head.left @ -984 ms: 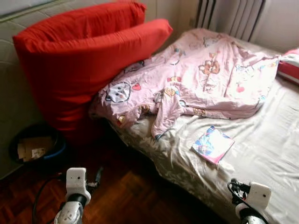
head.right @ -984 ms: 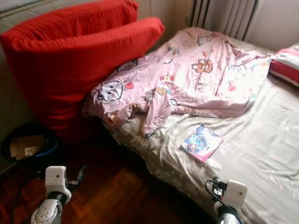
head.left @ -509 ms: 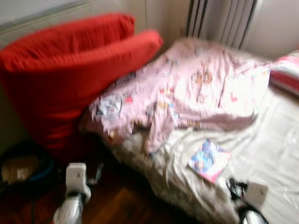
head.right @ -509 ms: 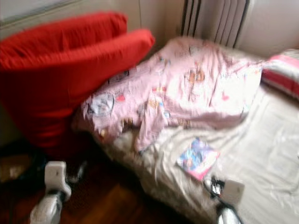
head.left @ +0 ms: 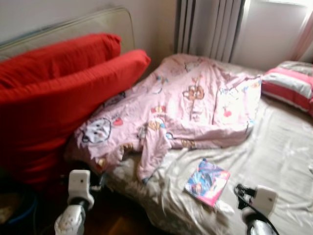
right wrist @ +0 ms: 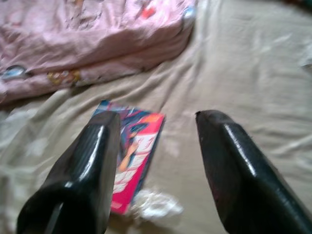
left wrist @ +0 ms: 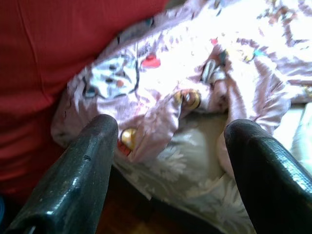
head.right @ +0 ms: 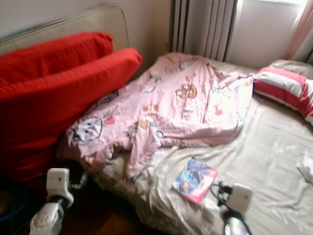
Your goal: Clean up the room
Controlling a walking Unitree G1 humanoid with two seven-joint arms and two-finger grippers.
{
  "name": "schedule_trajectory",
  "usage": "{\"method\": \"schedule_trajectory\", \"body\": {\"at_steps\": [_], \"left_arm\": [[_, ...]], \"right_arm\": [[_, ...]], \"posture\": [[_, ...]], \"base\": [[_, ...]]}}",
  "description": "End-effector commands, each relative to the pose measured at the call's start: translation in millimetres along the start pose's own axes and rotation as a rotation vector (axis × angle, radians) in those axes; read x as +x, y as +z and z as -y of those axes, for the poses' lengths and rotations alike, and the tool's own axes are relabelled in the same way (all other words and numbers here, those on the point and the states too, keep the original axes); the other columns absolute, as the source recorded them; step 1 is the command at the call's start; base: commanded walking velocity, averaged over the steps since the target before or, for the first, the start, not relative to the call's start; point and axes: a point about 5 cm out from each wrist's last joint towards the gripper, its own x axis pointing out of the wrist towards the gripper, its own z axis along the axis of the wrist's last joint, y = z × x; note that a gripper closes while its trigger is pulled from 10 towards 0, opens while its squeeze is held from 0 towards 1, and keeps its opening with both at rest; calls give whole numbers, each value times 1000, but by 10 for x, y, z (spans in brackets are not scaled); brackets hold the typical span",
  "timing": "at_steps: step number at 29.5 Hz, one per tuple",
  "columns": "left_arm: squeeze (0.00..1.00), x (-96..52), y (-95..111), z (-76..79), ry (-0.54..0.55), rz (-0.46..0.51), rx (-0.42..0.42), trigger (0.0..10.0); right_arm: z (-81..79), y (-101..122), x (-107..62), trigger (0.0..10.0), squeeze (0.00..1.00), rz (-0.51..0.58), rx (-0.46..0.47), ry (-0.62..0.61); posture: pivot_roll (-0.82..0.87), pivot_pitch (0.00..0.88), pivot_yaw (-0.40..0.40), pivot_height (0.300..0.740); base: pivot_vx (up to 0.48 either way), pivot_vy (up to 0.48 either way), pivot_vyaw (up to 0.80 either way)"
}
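Note:
A crumpled pink cartoon-print blanket [head.left: 186, 105] lies across the head of the bed [head.left: 279, 161]. A colourful book [head.left: 207, 181] rests on the beige sheet near the bed's near edge, with a scrap of white paper [right wrist: 155, 204] beside it. My left gripper [left wrist: 168, 161] is open, low at the bed's corner, facing the blanket's hanging edge [left wrist: 146, 141]. My right gripper [right wrist: 156, 161] is open well above the sheet, with the book [right wrist: 131, 151] under its left finger [right wrist: 83, 170]. Both wrists, left [head.left: 79, 183] and right [head.left: 259, 200], show at the bottom of the eye views.
One big folded red cushion leans against a beige headboard [head.left: 83, 27] on the left. A striped red and white pillow [head.left: 288, 88] lies at the far right. Curtains [head.left: 210, 27] hang behind the bed. Dark wooden floor [head.left: 122, 223] runs between me and the bed.
The camera has tilted up and swung, so the whole scene sits lower and the curtains and striped pillow show more fully. Both arms have moved with the camera.

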Motion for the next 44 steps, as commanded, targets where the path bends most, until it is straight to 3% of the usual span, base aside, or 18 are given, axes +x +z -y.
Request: {"method": "schedule_trajectory", "body": {"at_steps": [1,11,18,28,36,44], "left_arm": [[0,28,28,7,4,2,-11,10000],[0,63,99,-53,23,19,-5,10000],[0,-16,89,-46,53,37,-19,10000],[0,8,84,46,57,36,-40,10000],[0,-19,45,77,55,24,-48,10000],[0,37,88,103,28,24,-38,10000]], "right_arm": [[67,-22,-14,10000,0,-18,-3,-22],[-138,17,57,10000,0,-23,0,68],[-114,46,66,10000,0,-15,-37,107],[-145,208,185,10000,0,20,-39,112],[-79,202,182,10000,0,9,-55,78],[-28,172,158,10000,0,0,-51,56]], "posture": [[18,65,35,740],[42,70,43,740],[56,98,18,740],[40,94,-17,740],[21,104,-4,740],[12,126,16,701]], "base": [[0,0,-781],[0,0,-139],[0,0,0],[0,0,0],[0,0,0],[0,0,0]]}}
